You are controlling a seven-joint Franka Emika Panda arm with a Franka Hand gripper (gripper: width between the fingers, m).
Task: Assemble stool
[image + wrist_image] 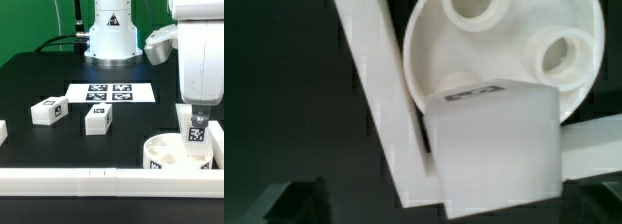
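Observation:
The round white seat (163,155) lies at the front right of the exterior view, against the front rail, with its sockets (557,55) facing up. One white tagged leg (196,134) stands upright on the seat's right side. My gripper (197,120) hangs straight over that leg with a finger on each side. In the wrist view the leg (491,150) fills the middle. The dark fingertips (295,197) stand off from it with a gap, so the gripper (446,203) is open. Two more legs (47,110) (97,118) lie loose on the black table.
The marker board (108,93) lies flat at the table's middle back. A long white rail (90,181) runs along the front edge and shows beside the seat as a white strip (375,90). The robot base (110,35) stands behind.

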